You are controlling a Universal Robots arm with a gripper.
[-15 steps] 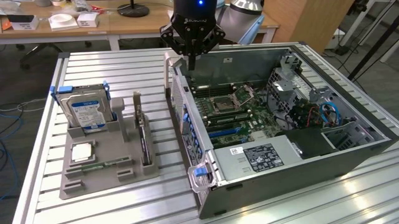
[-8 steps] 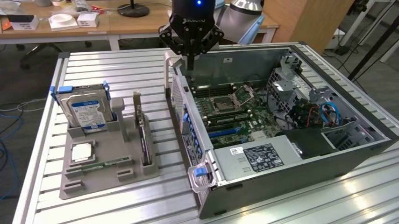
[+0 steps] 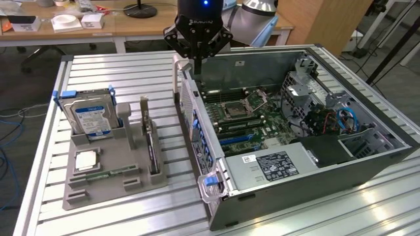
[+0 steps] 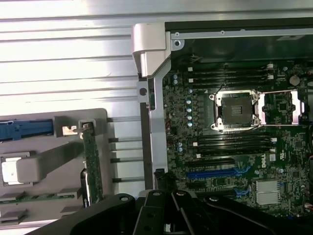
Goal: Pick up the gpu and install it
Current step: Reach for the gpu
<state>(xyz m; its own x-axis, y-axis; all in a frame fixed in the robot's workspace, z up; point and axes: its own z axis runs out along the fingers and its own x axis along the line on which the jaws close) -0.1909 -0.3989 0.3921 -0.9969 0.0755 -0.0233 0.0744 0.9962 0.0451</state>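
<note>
Above case [image 3: 295,189] wall nearest holder, gripper [image 3: 196,66] hanging, jaws closed, gripping nothing. Gpu [image 3: 152,145] sitting well apart from jaws, toward exterior view's left, standing on edge in grey holder [image 3: 98,191] on table [image 3: 131,69]. Long axis running parallel to that case wall.

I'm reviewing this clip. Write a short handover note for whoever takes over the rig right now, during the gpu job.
Claw: shut and holding nothing. It hangs above the computer case, over the far end of the wall that faces the tray.
Gpu: stands on edge in the grey holder tray, apart from the claw. The hard drive stands in the same tray.
Done: nothing visible, the gpu is not yet picked up.
Left: pick-up and install. The blue slot on the motherboard is empty.
</note>
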